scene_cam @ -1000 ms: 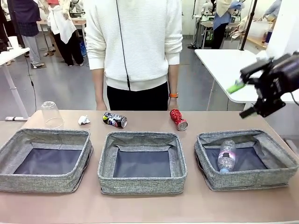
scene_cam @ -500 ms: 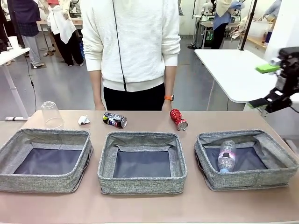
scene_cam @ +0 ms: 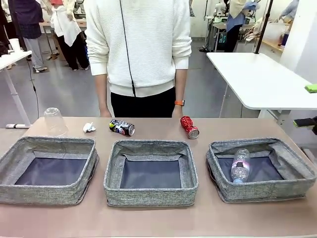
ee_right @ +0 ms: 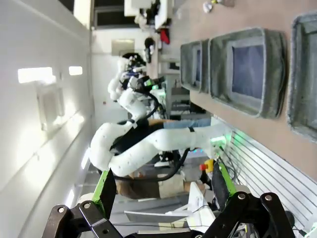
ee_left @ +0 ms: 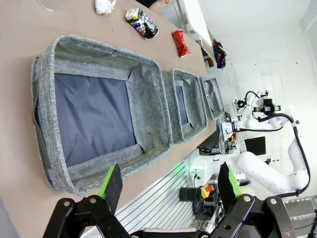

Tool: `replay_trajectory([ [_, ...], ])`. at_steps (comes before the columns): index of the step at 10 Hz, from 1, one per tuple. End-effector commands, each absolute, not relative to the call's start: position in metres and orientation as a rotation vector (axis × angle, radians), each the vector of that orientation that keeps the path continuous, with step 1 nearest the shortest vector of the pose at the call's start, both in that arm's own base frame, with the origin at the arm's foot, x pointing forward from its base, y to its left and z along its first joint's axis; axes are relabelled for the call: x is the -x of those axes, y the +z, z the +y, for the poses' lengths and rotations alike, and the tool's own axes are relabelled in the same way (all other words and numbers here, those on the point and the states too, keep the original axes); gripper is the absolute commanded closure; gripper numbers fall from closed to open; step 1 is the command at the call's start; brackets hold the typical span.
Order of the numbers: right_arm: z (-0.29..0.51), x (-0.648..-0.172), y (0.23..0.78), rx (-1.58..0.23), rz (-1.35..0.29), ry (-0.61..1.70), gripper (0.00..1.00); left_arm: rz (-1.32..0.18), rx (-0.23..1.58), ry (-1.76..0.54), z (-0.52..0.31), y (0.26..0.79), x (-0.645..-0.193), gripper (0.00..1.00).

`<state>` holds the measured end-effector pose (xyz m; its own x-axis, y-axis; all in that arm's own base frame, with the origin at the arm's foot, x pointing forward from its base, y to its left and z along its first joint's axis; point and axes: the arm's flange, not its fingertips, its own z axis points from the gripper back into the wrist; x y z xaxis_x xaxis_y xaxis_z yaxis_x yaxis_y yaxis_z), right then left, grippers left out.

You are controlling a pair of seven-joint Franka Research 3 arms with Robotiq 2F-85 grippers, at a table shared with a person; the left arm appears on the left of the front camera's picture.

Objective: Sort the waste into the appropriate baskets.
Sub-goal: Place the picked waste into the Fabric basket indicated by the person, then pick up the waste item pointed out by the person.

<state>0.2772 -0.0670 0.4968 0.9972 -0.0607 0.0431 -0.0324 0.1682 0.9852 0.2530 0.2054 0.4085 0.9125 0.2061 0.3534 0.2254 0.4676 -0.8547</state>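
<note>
- Right end effector (scene_cam: 307,105): at far right edge of front view, up above the desk (scene_cam: 158,220), well clear of the baskets. Jaws fully open, nothing held.
- Left end effector (ee_left: 170,183): jaws wide open, empty. In its wrist view it hangs over the near rim of the left basket (scene_cam: 49,144), looking along the row.
- Bottle (scene_cam: 240,166): already in the right basket (scene_cam: 262,144), lying flat, long axis approx near-far. Can't tell which end is the cap.
- Middle basket (scene_cam: 151,146) and left basket hold nothing.
- Four items lie on the far strip of desk behind the baskets:
- Red can (scene_cam: 189,127): on its side behind the gap betw. middle and right baskets. Long axis diagonal, far-left to near-right, silver end toward near-right. Lies left of and below the right end effector, so the right arm is nearer, prob. its pick.
- Black can (scene_cam: 122,127): on its side behind the middle basket's left corner, long axis approx left-right, end face toward the right.
- Paper ball (scene_cam: 89,127) and upturned cup (scene_cam: 54,121): behind the left basket, left arm's side.
</note>
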Motion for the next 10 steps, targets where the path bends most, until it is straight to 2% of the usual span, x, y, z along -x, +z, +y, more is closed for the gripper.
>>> replay_trajectory([
  [1,-0.0544,-0.2891,0.5074,-1.417,-0.043,0.04,0.0,-0.464,1.107,-0.024,0.2048,0.4094,-0.2538,0.0],
  [10,-0.0544,-0.2891,0.5074,-1.417,-0.043,0.04,0.0,-0.464,1.107,-0.024,0.2048,0.4094,-0.2538,0.0],
])
